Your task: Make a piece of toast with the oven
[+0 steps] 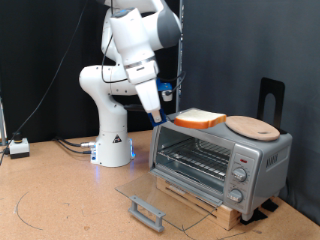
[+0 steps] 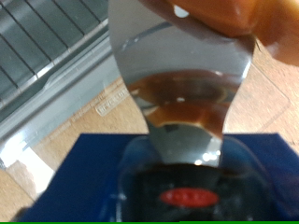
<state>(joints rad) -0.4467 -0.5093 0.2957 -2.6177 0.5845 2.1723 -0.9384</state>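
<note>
gripper [image 1: 160, 116] beside piece of toast [image 1: 199, 120] on spatula; jaws closed on spatula | door [image 1: 160, 202] down | square your fingers to the crust

Oven [image 1: 220, 158]: glass door [image 1: 160, 200] lowered flat, cavity mouth open to front approach, wire rack [image 1: 195, 158] inside. Roof occupied by round wooden board [image 1: 252, 126].

The flat cream, brown-crusted piece of toast [image 1: 199, 119] lies on the spatula in the gripper; on top of the silver-grey glass-doored oven [image 1: 219, 163] is the round light-wood board [image 1: 251, 126], toward the exterior view's right; the oven's door lies open on the bench [image 1: 60, 200].
</note>
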